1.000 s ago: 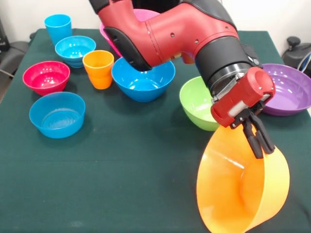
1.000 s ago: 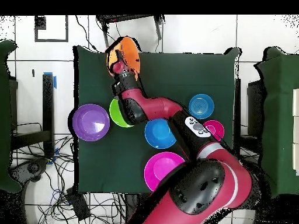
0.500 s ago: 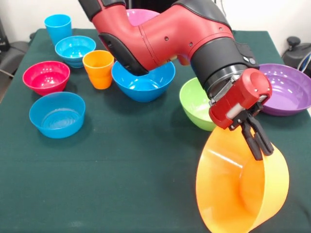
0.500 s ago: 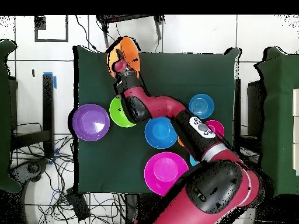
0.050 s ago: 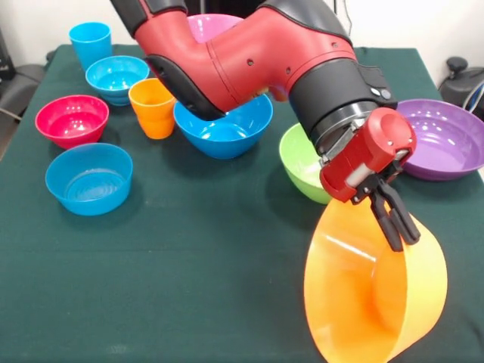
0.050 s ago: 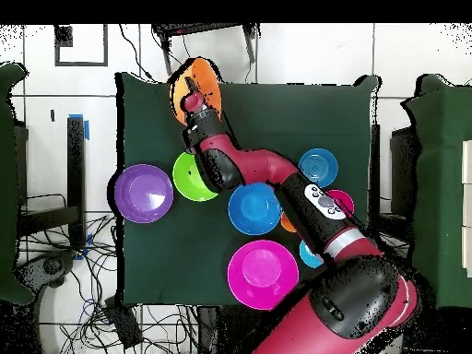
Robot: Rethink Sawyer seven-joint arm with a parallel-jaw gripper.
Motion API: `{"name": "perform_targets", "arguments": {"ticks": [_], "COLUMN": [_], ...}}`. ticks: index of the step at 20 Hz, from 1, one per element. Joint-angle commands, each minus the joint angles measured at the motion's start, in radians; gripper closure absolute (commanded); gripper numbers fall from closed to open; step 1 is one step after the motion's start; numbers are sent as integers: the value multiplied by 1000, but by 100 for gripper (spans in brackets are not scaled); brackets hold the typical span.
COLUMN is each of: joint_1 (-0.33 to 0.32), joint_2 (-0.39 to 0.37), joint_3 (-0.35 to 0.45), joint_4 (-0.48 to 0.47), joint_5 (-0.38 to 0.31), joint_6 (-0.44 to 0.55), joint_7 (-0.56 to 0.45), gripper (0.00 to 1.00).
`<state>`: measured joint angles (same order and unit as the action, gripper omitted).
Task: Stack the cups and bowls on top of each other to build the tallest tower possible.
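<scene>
My gripper is shut on the rim of the large orange bowl, which hangs tilted on its side over the table's near right corner. In the overhead view the gripper and the orange bowl sit at the table's top edge. The green bowl stands just behind my wrist, with the purple bowl to its right. The big blue bowl is mid-table, and the pink bowl is partly hidden behind the arm. The orange cup and light blue cup stand upright at the left.
A small red bowl and two small light blue bowls sit at the left of the green tablecloth. The arm passes beside the blue and pink bowls. Cloth-covered tables flank the work table in the overhead view.
The arm has drifted slightly left in the front view, carrying the tilted orange bowl with it. The grip has not changed and the other bowls and cups stay put.
</scene>
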<state>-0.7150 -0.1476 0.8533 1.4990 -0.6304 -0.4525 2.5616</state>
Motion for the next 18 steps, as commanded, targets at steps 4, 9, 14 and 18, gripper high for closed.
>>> {"name": "perform_targets", "arguments": {"ticks": [4, 9, 14, 18], "joint_1": [-78, -103, -131, -172], "joint_2": [95, 86, 74, 88], "joint_3": [-91, -95, -92, -67], "joint_4": [6, 9, 16, 12], "joint_5": [-102, -121, -129, -149], "joint_6": [308, 288, 290, 315], "joint_7": [-44, -44, -48, -64], "gripper": [100, 100, 100, 100]}}
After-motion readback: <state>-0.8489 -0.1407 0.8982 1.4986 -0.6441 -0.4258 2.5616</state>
